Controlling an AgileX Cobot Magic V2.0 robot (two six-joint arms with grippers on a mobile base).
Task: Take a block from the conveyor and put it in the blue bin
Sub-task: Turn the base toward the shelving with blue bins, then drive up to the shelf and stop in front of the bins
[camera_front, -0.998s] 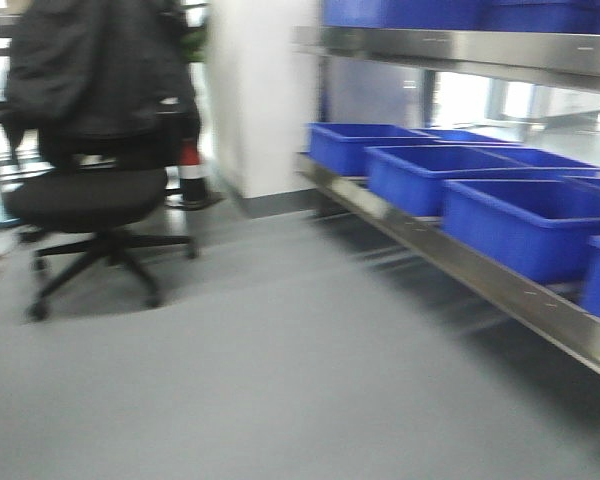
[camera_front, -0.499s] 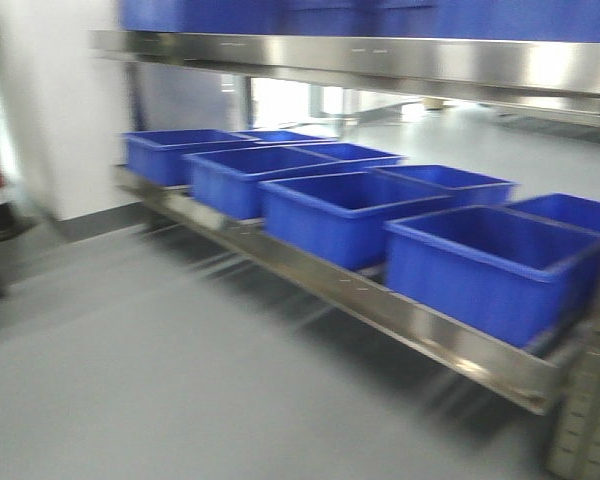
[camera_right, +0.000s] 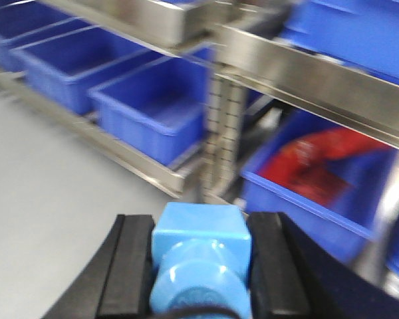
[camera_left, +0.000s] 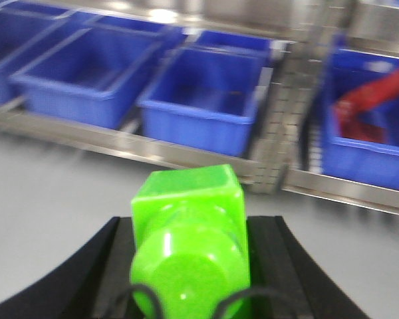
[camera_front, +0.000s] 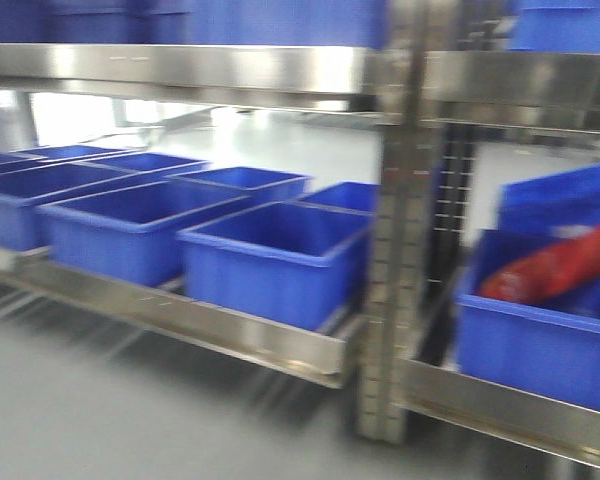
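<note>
A grey floor [camera_front: 100, 400] runs up to a steel rack [camera_front: 230, 340] whose low shelf carries a row of open blue bins [camera_front: 270, 255]; the whole front view is blurred. The row enters at the left edge and ends at a perforated post [camera_front: 405, 250] right of centre. Past the post, at the right edge, sits a fuller bin [camera_front: 530, 350] with a red thing [camera_front: 560, 265] lying in it; what it is cannot be told. More blue shows on the upper shelf along the top of the frame.

In the left wrist view the left gripper [camera_left: 194, 229] fills the lower centre, its black fingers [camera_left: 116, 266] on both sides of its own green block [camera_left: 186, 199]. The block juts forward between them, above the floor and short of the rack, with the bins in the upper half of the frame.

In the right wrist view the right gripper [camera_right: 198, 226] likewise has its own blue block [camera_right: 196, 256] at lower centre, a finger on each flank, and holds nothing. Here the post stands just above the block and the bin with the red thing lies to the upper right.
</note>
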